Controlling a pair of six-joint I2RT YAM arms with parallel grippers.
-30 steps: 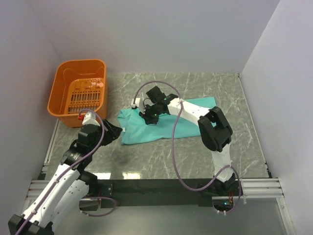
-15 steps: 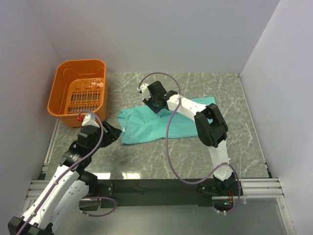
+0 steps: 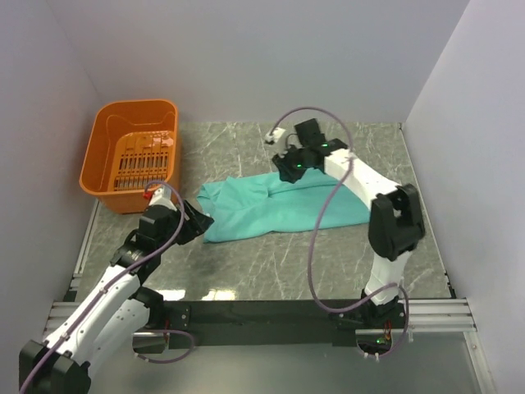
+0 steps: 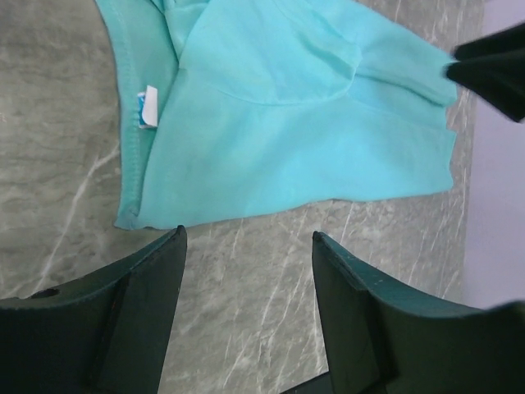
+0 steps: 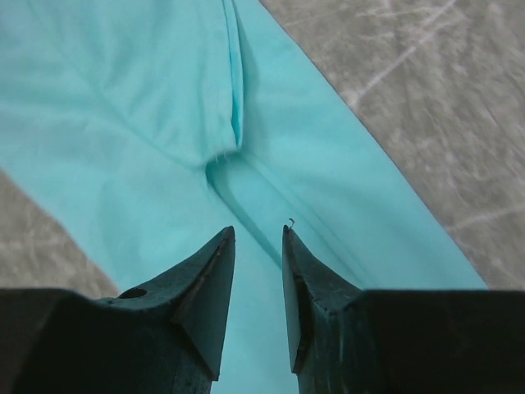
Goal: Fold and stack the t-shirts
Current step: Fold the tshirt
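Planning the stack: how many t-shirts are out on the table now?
1: a teal t-shirt lies loosely folded, right of the orange basket. Another beneath it could be hidden.

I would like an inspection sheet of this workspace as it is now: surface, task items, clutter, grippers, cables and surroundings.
Surface: grey marbled table; no spills seen.
Job's things: one teal t-shirt lies loosely spread and creased in the middle, with its white label showing at the neck; it is not neatly folded.
Clutter: orange basket at the far left, apart from the shirt.
Grippers: left gripper open wide beside the shirt's left edge, holding nothing; right gripper slightly open above the shirt's far part, nothing between its fingers.
Cables: a purple cable loops along each arm; no snag seen.
Surroundings: plain pale walls on three sides; black rail at the near edge.
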